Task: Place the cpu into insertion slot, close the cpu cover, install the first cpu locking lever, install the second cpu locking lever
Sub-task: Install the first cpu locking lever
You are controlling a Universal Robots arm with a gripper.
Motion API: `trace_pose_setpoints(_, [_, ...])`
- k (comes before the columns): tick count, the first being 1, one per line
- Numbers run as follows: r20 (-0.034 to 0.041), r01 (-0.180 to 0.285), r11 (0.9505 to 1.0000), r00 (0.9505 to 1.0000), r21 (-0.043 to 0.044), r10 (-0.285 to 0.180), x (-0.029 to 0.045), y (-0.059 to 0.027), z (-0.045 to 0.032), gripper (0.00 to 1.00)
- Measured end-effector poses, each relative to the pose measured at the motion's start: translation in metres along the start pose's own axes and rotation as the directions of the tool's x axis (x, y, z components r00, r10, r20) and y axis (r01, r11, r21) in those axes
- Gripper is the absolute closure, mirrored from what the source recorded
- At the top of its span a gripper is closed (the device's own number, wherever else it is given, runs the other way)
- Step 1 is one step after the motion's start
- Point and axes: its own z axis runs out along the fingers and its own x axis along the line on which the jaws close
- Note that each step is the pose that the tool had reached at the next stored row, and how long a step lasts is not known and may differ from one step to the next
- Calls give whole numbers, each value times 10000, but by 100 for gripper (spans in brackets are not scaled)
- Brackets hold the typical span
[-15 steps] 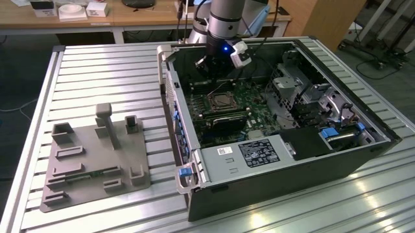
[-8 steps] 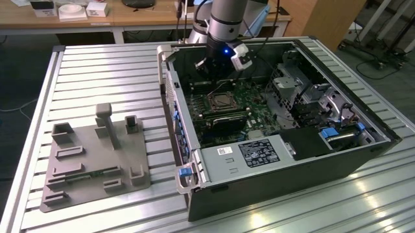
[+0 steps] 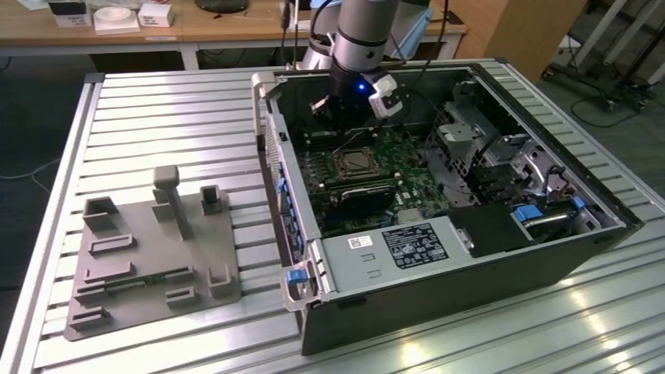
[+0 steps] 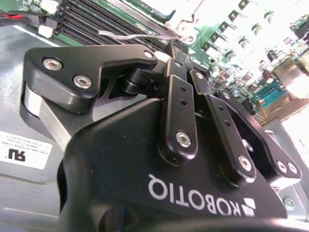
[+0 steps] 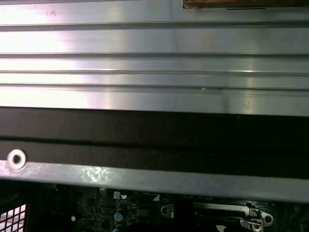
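Pincer (image 4: 179, 48) clenched, tips down beside locking lever (image 4: 126, 35), likely for pushing; insertion slot (image 3: 359, 161) close by.

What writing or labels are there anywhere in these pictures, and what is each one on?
White maker's lettering, upside down, on the black body of the tool, second wrist view.
White sticker on grey metal beside it: print too small to read.
White label on the power supply box, exterior view: too small to read.
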Motion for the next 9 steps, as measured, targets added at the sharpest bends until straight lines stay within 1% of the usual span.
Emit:
trace_pose_setpoints(4, [10, 14, 9995, 10000, -308, -14, 3, -17, 30, 89])
trace_pose_setpoints(7, [16, 56, 9984, 10000, -555, -55, 3, -20, 52, 89])
trace_pose_setpoints(8, [18, 72, 9980, 10000, -629, -71, 2, -20, 59, 89])
trace_pose_setpoints(9, [20, 83, 9977, 10000, -676, -82, 2, -21, 68, 89])
